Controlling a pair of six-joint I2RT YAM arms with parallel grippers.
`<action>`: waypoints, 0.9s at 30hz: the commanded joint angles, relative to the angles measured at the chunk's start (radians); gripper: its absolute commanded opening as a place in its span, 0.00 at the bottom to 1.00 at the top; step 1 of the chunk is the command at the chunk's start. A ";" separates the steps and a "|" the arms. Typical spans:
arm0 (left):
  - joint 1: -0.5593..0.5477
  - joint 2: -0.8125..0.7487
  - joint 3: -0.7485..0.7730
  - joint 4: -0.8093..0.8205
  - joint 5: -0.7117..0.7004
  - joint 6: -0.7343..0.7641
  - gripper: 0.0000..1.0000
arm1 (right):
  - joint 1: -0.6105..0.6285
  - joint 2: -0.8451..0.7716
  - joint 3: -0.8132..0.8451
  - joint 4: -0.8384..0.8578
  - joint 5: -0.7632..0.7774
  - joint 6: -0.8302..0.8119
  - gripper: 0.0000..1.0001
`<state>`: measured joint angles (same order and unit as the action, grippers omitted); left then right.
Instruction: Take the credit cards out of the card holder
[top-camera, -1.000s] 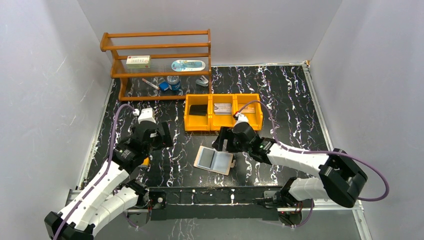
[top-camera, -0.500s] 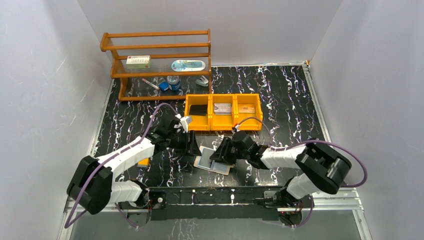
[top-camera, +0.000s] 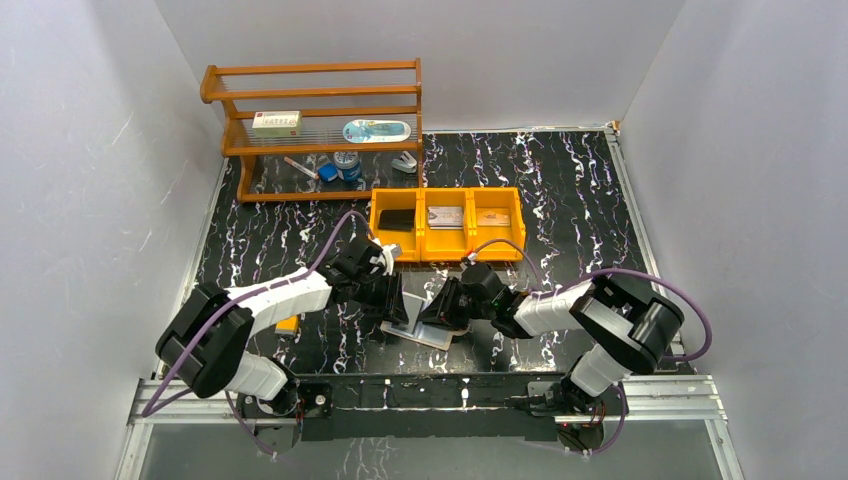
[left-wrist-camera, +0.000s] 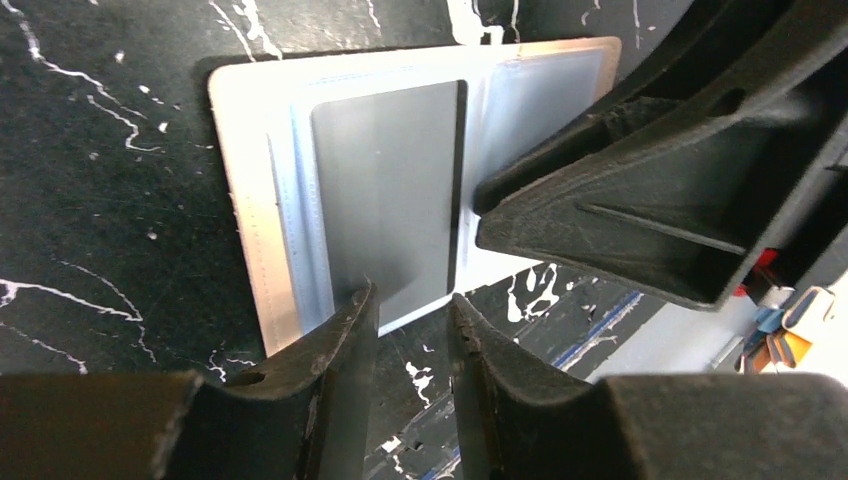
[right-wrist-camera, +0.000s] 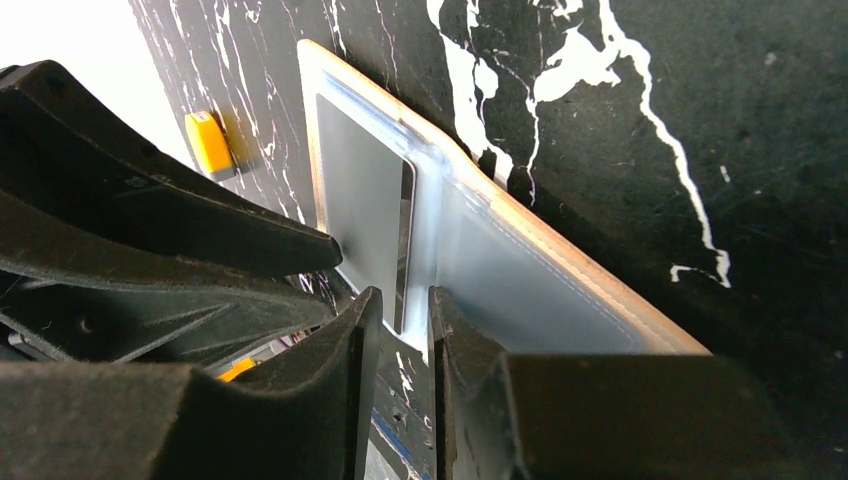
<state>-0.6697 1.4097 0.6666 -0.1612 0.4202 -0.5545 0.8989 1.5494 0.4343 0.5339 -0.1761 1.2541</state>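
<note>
The tan card holder (top-camera: 440, 336) lies spread open on the black table, its clear sleeves facing up. A grey credit card (left-wrist-camera: 390, 190) (right-wrist-camera: 360, 200) sits in one sleeve. My left gripper (top-camera: 398, 303) (left-wrist-camera: 410, 302) is at that card's near edge, its jaws narrowly open with bare table showing between them. My right gripper (top-camera: 432, 312) (right-wrist-camera: 403, 298) is at the holder's middle fold, with a narrow gap and nothing clamped. One right fingertip (left-wrist-camera: 482, 208) rests by the card's edge. More credit cards lie in the orange tray: a black one (top-camera: 397, 219), a silver one (top-camera: 446, 216) and a brownish one (top-camera: 492, 216).
The orange three-compartment tray (top-camera: 445, 250) stands just behind the holder. A wooden rack (top-camera: 315, 95) with small items is at the back left. A small yellow-orange block (top-camera: 288, 323) (right-wrist-camera: 210, 143) lies left of the holder. White walls enclose the table.
Both arms swung inward and came down onto the holder, the left one from the table's left side. Both pairs of jaws narrowed from wide open.
</note>
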 joint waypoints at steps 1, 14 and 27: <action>-0.007 -0.032 0.004 -0.009 -0.066 -0.009 0.30 | 0.000 -0.032 0.010 -0.012 0.039 -0.013 0.32; -0.008 -0.011 0.008 -0.004 -0.087 0.018 0.32 | 0.001 -0.044 0.102 -0.087 0.006 -0.092 0.34; -0.014 0.000 -0.089 0.037 -0.044 -0.010 0.25 | 0.003 0.037 0.079 -0.086 0.020 -0.008 0.35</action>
<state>-0.6708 1.4101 0.6277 -0.0937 0.3557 -0.5617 0.8989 1.5688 0.5213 0.4397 -0.1738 1.2324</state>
